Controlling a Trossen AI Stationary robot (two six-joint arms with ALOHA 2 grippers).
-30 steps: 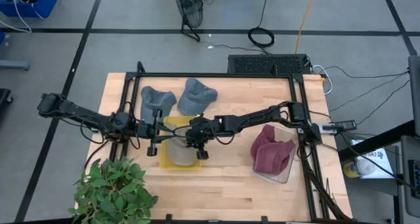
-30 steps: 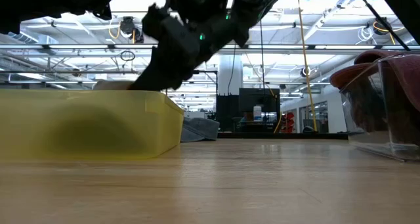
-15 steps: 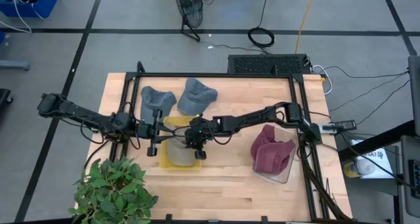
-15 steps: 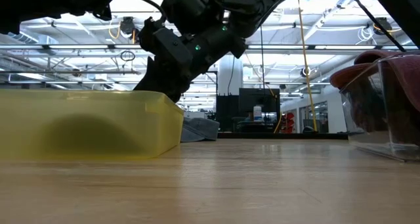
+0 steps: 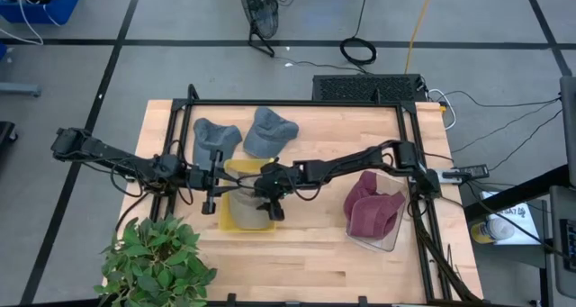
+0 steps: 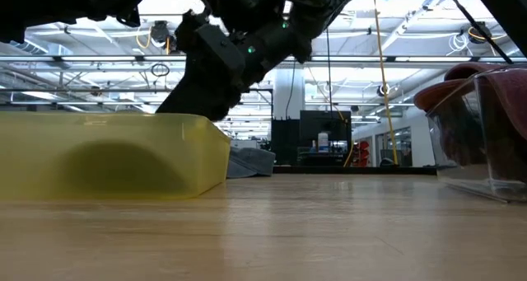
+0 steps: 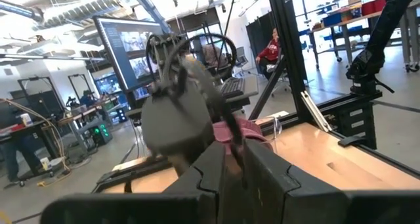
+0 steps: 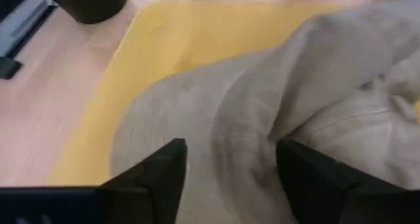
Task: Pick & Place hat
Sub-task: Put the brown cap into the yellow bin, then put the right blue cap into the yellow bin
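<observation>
Wooden tabletop [image 5: 306, 253] in an industrial room, grey floor around it, black frame along the edges. Yellow bin [image 5: 245, 203] sits near the middle-left of the tabletop with a beige hat [image 5: 248, 212] lying inside it; in the right wrist view the beige hat [image 8: 275, 119] fills the yellow bin [image 8: 170, 46] floor directly under the camera. Right gripper [image 5: 270, 202] reaches in from the right side and hangs over the bin just above the hat, fingers [image 8: 157, 171] spread wide with nothing between them, hat fabric seen below the gap. Left gripper [image 5: 211, 183] is at the bin's left edge, beside the right one; its fingers are slightly open. Two grey hats [image 5: 245, 134] lie side by side on the tabletop behind the bin, apart from it. Clear bin [image 5: 389, 239] on the right side holds a maroon hat [image 5: 371, 206]. Green potted plant [image 5: 158, 257] at the front-left corner. Low view shows the yellow bin [image 6: 107, 153] wall with a dark shape inside and the arm above it.
</observation>
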